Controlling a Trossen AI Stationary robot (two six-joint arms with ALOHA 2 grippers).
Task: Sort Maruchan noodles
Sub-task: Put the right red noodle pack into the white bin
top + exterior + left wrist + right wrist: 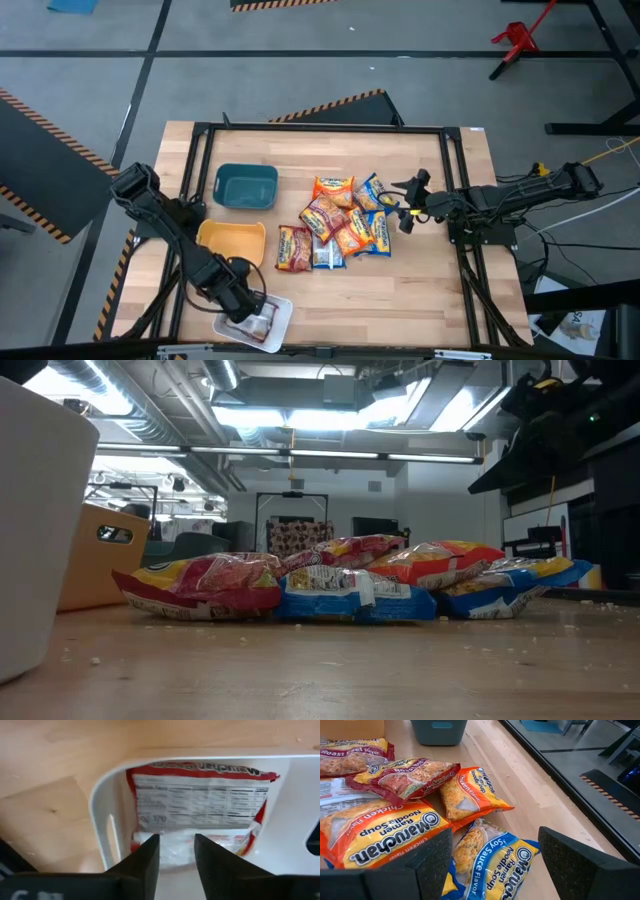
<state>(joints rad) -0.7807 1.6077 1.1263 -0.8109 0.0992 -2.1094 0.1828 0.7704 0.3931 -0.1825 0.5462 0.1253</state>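
Note:
Several Maruchan noodle packets [335, 228], orange, red and blue, lie in a loose overlapping pile at the table's middle and show in the low view [350, 585]. One red packet [197, 795] lies flat in the white tray [280, 318] at the near left, its printed back up. My left gripper [176, 851] points down over that tray, open, its fingertips above the packet's far left side. My right gripper [495, 865] stands open at the pile's right side [405, 207], above a blue packet [490, 862], holding nothing.
A teal tray [245, 186] stands at the far left of the table and a yellow tray [232, 240] between it and the white one. A dark frame [460, 190] runs around the table. Bare wood lies near the front right.

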